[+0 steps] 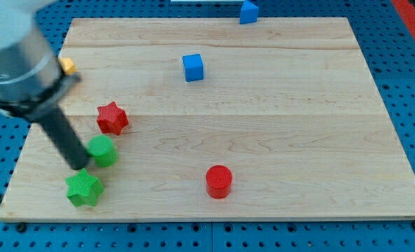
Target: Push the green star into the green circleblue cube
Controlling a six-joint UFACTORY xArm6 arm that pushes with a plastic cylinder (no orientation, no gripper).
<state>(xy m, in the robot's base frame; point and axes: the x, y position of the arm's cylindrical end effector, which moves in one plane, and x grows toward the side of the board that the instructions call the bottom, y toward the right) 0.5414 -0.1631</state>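
The green star (84, 188) lies near the board's bottom left corner. The green circle block (103, 150) sits just above and right of it. The blue cube (193, 67) sits at the upper middle of the board. My tip (78, 166) is down between the two green blocks, touching the green circle's left side and just above the star. The dark rod rises up and left to the grey arm body.
A red star (112, 117) lies above the green circle. A red cylinder (219, 181) stands at bottom centre. A second blue block (248, 12) sits at the board's top edge. A yellow block (67, 66) peeks out behind the arm at left. The wooden board (298, 140) lies on a blue pegboard.
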